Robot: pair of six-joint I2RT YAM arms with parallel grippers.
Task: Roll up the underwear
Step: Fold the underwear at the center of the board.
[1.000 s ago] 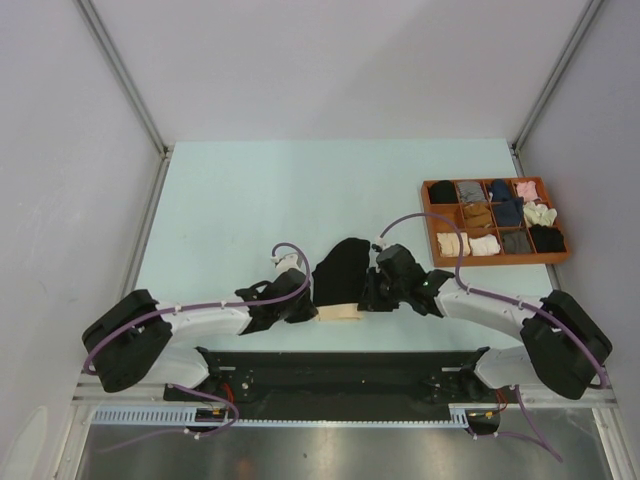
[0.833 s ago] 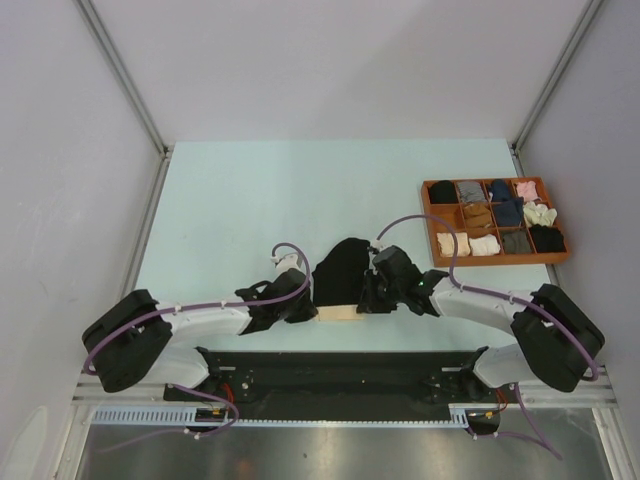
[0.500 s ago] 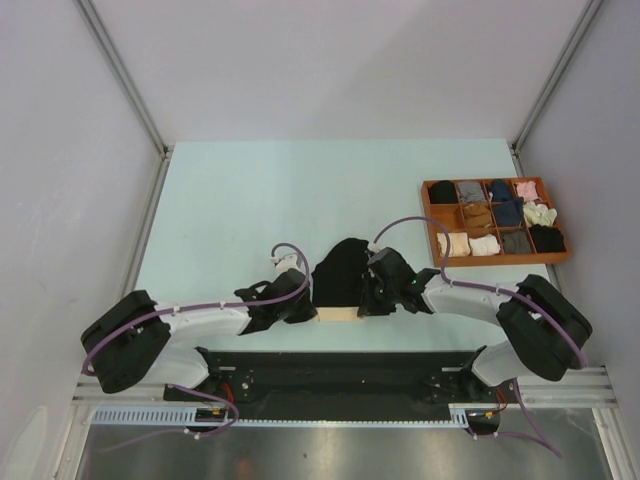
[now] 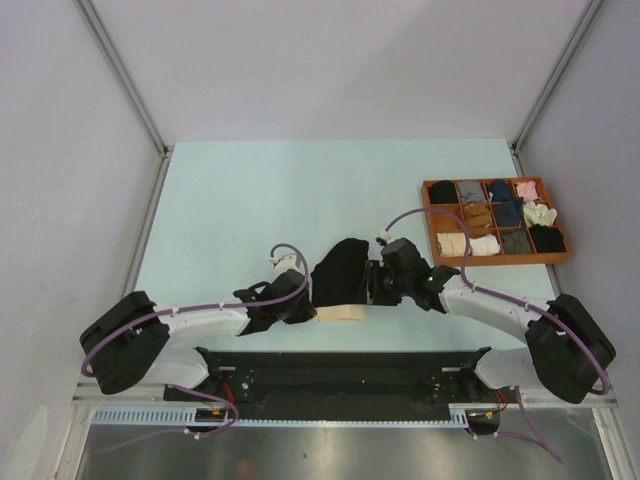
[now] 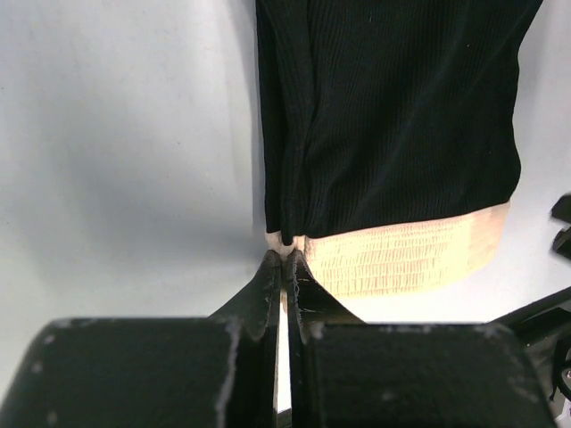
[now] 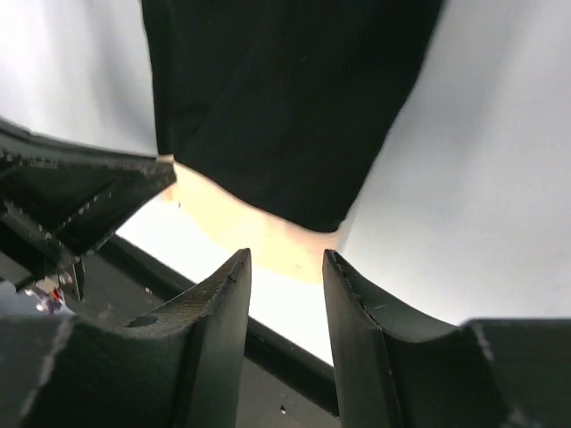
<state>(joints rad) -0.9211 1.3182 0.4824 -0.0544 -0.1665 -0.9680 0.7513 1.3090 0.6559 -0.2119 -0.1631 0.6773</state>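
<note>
A black brief (image 4: 340, 270) with a pale beige waistband (image 4: 340, 313) lies flat near the table's front edge, waistband toward the arms. My left gripper (image 4: 306, 306) is shut on the waistband's left corner (image 5: 287, 242); the brief (image 5: 393, 116) stretches away from it. My right gripper (image 4: 374, 284) is open and empty at the brief's right side. In the right wrist view the gripper (image 6: 287, 256) hovers just above the waistband's right end (image 6: 259, 227), with the black fabric (image 6: 285, 98) beyond. A navy roll (image 4: 505, 206) and a rust-brown roll (image 4: 477, 214) lie in the tray.
A brown compartment tray (image 4: 428, 215) at the right holds several rolled fabric pieces. The black base rail (image 4: 340, 365) runs just in front of the waistband. The left gripper's body (image 6: 71, 192) shows at the left of the right wrist view. Grey walls enclose the table.
My right gripper has shifted a little right and away from the brief's edge, and its arm has swung back to the right. The left gripper and the brief have stayed put.
</note>
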